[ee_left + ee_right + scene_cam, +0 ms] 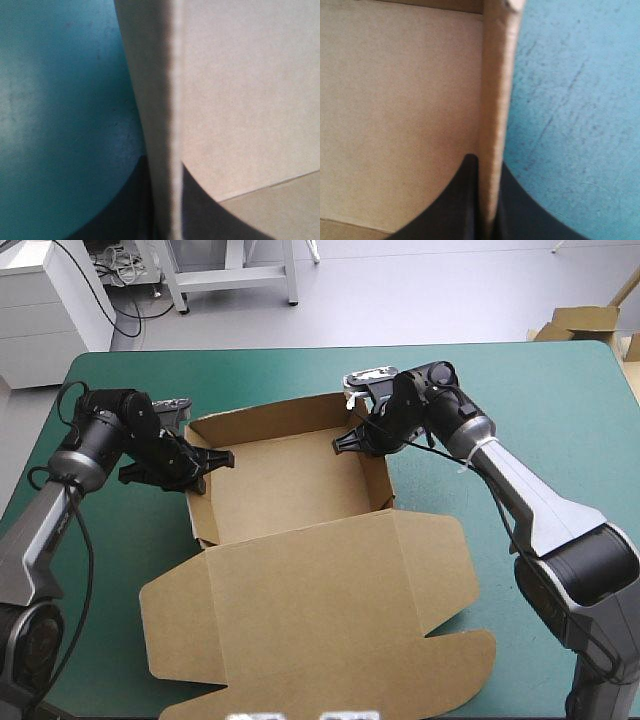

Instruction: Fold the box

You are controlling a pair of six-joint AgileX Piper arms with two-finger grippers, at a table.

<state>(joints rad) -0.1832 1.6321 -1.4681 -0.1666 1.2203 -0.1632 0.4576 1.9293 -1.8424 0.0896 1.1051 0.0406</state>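
On the teal-green bench (560, 410) sat the brown cardboard box (290, 485), an open tray with its lid (320, 610) flat. Black fingers (125, 210) of the left gripper (222, 460) pinched its left wall (198, 508); the right gripper (342, 445) pinched its right wall (378, 480). Uneven pulls could crease or untuck a wall.

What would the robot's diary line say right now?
box: walls raised, lid flat | left gripper: shut on box wall | right gripper: shut on opposite wall
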